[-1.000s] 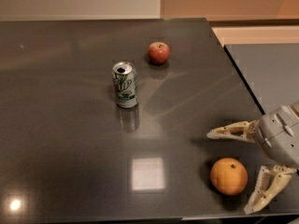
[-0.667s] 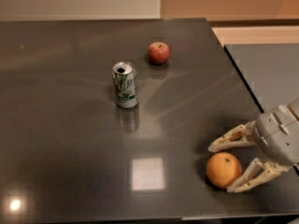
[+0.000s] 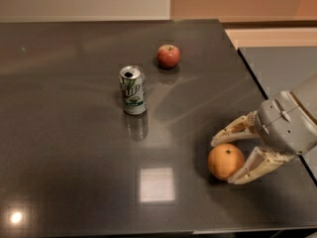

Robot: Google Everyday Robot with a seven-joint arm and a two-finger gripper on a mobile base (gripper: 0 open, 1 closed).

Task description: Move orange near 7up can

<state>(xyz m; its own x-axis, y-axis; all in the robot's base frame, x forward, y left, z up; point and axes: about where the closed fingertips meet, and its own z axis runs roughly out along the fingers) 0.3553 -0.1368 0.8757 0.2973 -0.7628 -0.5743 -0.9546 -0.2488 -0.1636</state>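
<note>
The silver-and-white can [image 3: 132, 90] with green lettering stands upright on the counter [image 3: 59, 133], its dark opening on top, while the round orange [image 3: 226, 161] rests well to the can's near right, pinched in the gripper [image 3: 223, 162].

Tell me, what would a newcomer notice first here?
A pale pincer at the front right of the dark table, its two fingers closed around a bright orange. Farther back and left stands an upright 7up can, with a small red apple beyond it to the right.
</note>
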